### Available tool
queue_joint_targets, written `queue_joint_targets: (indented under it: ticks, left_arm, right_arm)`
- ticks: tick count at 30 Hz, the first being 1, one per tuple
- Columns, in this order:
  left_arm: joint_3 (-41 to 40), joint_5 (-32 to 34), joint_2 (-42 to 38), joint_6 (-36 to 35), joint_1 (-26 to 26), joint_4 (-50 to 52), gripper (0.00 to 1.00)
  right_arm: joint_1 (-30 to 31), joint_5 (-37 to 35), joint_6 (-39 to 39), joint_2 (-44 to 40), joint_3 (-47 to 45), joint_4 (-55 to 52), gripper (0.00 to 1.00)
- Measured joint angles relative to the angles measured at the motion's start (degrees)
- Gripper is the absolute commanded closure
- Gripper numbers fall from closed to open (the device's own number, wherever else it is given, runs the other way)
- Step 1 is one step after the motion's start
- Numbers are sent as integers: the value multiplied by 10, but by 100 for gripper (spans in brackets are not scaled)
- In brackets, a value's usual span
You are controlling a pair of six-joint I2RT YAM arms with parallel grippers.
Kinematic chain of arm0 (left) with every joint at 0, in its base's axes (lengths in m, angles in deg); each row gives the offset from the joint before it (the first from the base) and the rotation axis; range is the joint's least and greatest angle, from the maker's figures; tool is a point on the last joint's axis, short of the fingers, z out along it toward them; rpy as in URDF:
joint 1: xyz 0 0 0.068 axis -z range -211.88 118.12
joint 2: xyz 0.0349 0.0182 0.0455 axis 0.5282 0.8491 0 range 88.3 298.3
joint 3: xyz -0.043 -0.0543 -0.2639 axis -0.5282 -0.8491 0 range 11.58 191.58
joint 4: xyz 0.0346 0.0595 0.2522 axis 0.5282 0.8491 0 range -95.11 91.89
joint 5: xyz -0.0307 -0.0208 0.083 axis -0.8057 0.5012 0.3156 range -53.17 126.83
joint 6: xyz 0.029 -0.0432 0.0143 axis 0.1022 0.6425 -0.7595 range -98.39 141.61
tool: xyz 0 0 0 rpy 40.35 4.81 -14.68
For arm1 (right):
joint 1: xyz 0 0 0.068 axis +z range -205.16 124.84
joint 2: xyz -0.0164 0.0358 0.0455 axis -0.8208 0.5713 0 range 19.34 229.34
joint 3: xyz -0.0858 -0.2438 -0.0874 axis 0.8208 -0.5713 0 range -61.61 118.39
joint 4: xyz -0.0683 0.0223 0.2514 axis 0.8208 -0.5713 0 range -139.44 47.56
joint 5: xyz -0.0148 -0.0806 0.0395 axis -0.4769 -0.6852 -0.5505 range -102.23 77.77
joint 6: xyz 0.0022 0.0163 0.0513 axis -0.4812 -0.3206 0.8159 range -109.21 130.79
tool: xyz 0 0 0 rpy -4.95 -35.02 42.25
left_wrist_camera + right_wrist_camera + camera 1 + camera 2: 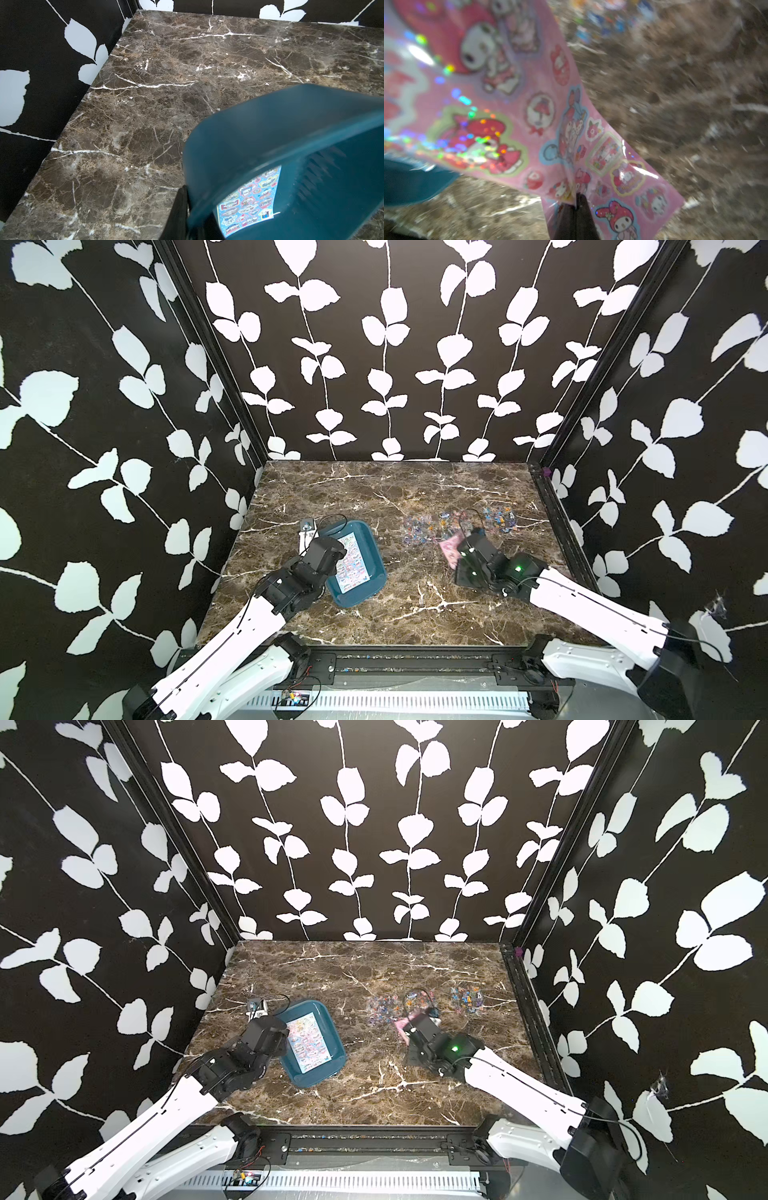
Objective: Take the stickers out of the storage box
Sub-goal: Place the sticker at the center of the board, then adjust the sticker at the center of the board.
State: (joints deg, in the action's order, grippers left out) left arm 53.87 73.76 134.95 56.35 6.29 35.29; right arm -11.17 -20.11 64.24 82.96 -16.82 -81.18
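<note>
right gripper is pinched tight on a pink sheet over the table, blue sheet lies in the box at its 9 o'clock, long side running 11-to-5, way closer to the left gripper clamped on the box rim

A brown marble tabletop sits between black walls printed with white leaves.
</note>
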Motion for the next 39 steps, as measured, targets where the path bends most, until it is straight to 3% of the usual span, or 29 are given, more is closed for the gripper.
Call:
queue_joint_targets:
  ticks: [4, 13, 18, 23, 26, 34, 39]
  left_arm:
    - [0, -7, 4, 0, 0, -5, 100]
    - [-1, -21, 3, 0, 0, -12, 100]
    - [-3, -26, 1, 0, 0, -15, 100]
    - [-6, -31, 1, 0, 0, -21, 100]
    - [-8, -35, 1, -1, 0, -26, 100]
    - [-9, -44, 1, -3, 0, -30, 100]
    - [-10, -46, 1, -3, 0, -31, 100]
  right_arm:
    - [-40, 33, 19, 29, -56, 11, 84]
    - [-47, 78, 33, 166, -50, 69, 79]
    - [-51, 73, 29, 160, -40, 72, 69]
    - [-58, 63, 1, 94, -35, 59, 59]
    - [-78, 42, -12, 69, -27, 38, 58]
    - [-217, 53, -56, 78, -71, 38, 60]
    - [-227, 85, -84, 115, -87, 46, 62]
